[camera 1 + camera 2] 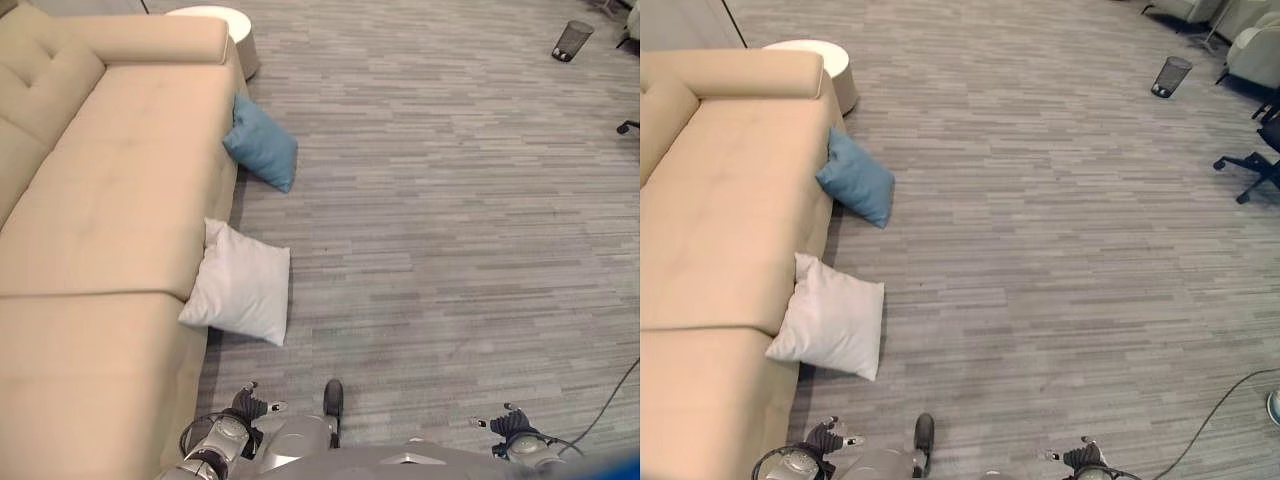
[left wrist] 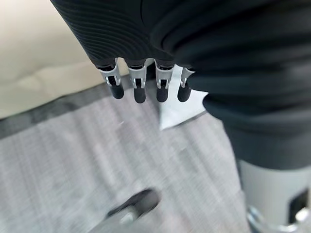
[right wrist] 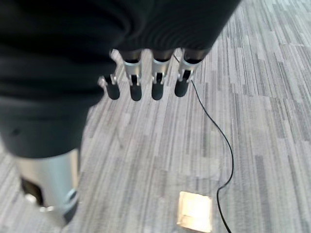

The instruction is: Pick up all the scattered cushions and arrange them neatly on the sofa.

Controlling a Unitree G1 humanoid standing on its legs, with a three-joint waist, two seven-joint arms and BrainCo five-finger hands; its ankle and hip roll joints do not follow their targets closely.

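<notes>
While both cushions leaned against the sofa (image 1: 110,190) front, white cushion (image 1: 240,285) nearest, left hand (image 1: 245,407) and right hand (image 1: 512,425) hung empty, fingers relaxed; approaching and grasping seemed next

Silver dark-tipped fingers (image 2: 137,86) (ribbed covers)

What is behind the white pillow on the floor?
The white cushion leans against the front of the beige sofa, so the sofa's side is right behind it. The cushion covers that stretch of the sofa front and the floor under it, so anything there is hidden.
</notes>
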